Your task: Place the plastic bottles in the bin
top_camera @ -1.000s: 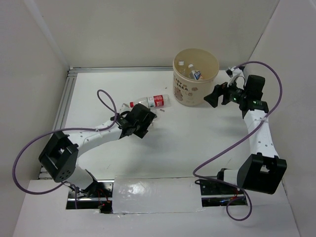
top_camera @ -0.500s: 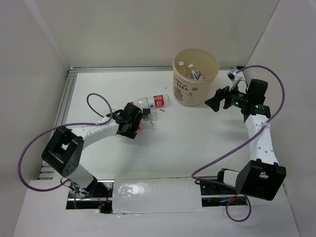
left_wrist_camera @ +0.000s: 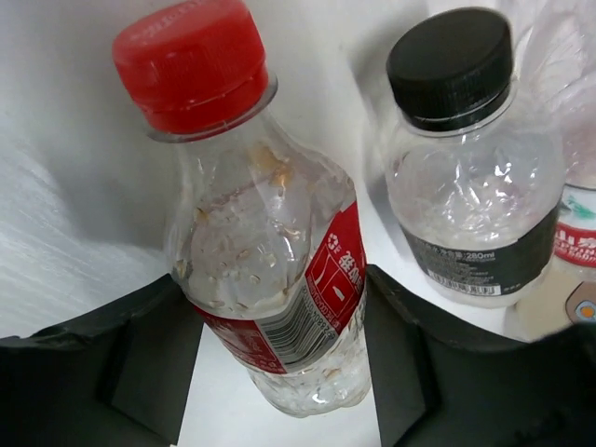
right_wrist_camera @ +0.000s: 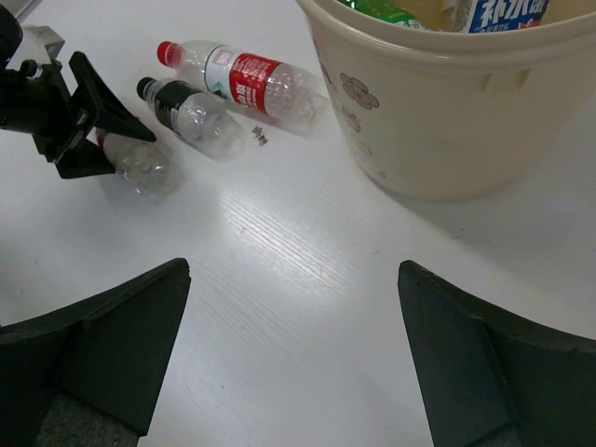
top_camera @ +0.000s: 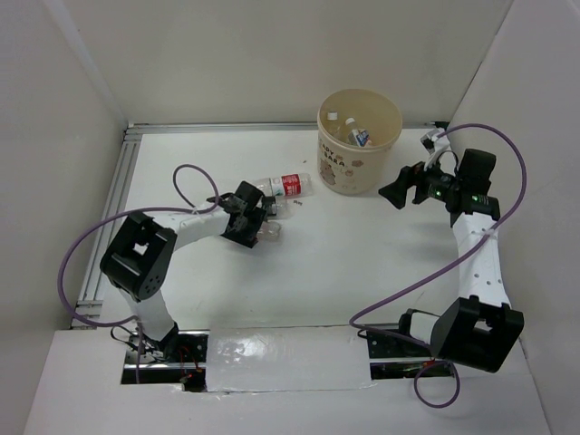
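The left jaws, wide open a second ago, have closed on a red-capped bottle [left_wrist_camera: 270, 270] lying on the table [top_camera: 362, 272] left of centre, readying its lift; the left arm [top_camera: 190, 231] stretches low and forward. The right jaws gape empty beside the bin [top_camera: 349, 172], near the far edge.
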